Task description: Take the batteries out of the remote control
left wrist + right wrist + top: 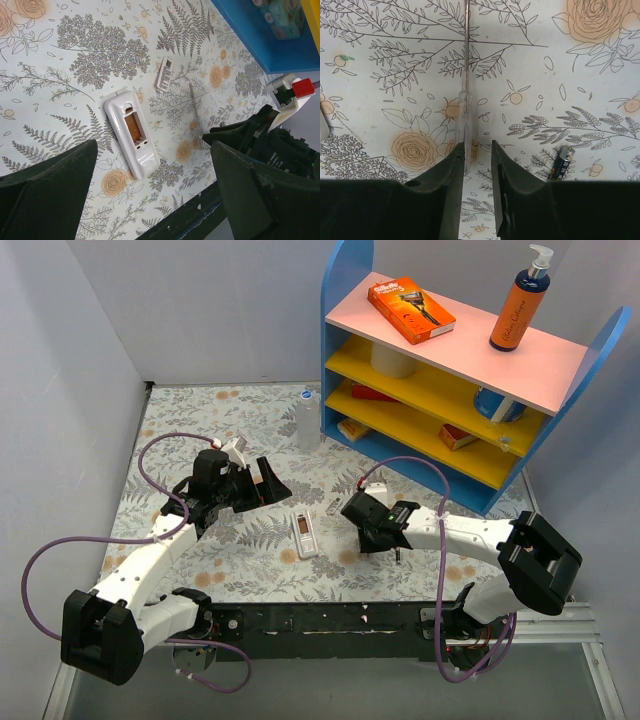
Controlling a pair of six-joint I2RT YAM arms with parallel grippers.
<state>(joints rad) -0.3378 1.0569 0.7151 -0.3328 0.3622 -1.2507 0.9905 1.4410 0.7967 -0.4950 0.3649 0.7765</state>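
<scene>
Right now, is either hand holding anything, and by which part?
Nothing is held. The left hand stands wide open near the remote control. The right hand is parted; the screwdriver lies on the table, its clear handle beside one finger, unclamped.

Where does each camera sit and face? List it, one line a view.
Top external: above, behind the bases, looking down on table and shelf; both arms show.
Left wrist: looks down on the remote control, framed by the left tool.
Right wrist: close above the table, sees a battery past the right tool.
Shared: both wrist views show the screwdriver.
</scene>
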